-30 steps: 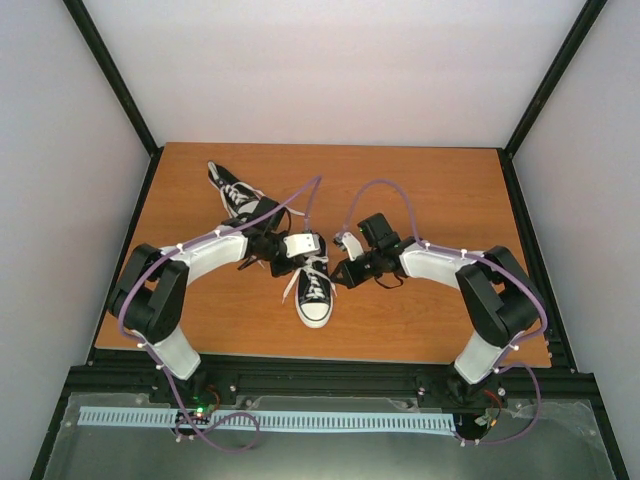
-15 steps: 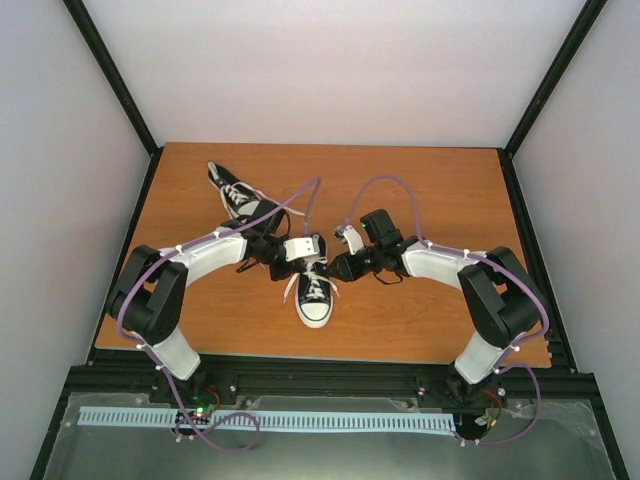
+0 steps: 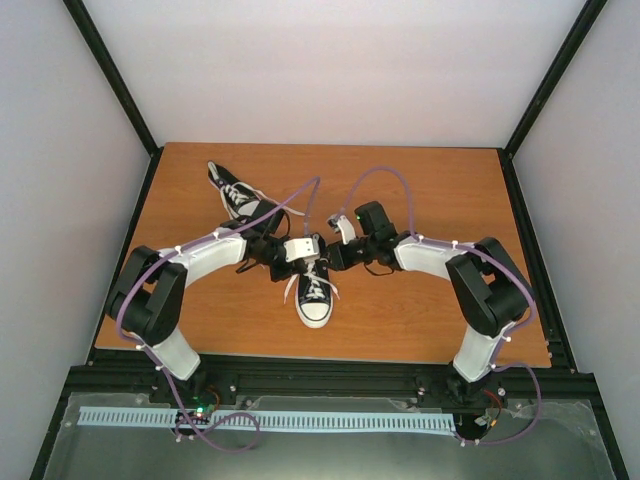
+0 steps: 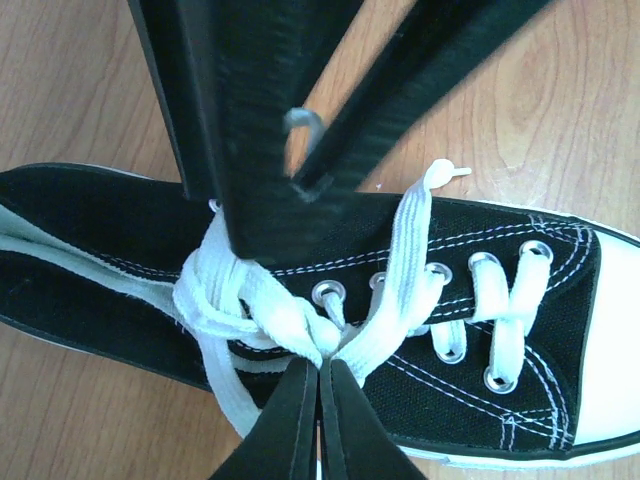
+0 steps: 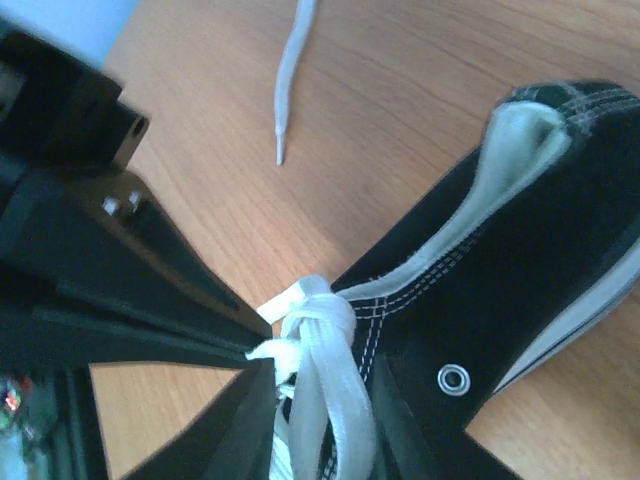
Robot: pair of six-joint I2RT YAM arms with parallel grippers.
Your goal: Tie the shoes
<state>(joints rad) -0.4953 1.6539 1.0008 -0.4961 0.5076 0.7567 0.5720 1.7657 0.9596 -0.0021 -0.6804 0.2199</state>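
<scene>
One black sneaker (image 3: 314,300) lies mid-table with its white toe cap toward the arms. The other sneaker (image 3: 232,192) lies at the back left. My left gripper (image 3: 303,250) is over the near shoe's throat. In the left wrist view it (image 4: 321,368) is shut on the white lace (image 4: 400,290) right at the knot. My right gripper (image 3: 331,255) meets it from the right. In the right wrist view it (image 5: 322,372) is open, with a lace loop (image 5: 330,400) running between its fingers over the shoe's heel opening (image 5: 560,230).
A loose lace end (image 5: 290,70) trails on the wooden table (image 3: 430,310) behind the shoe. Black frame posts stand at the table's back corners. The two wrists sit almost touching above the near shoe.
My right gripper has moved left and slightly back, closing in on the near shoe's knot and the left gripper. The left arm and both shoes have stayed put.
</scene>
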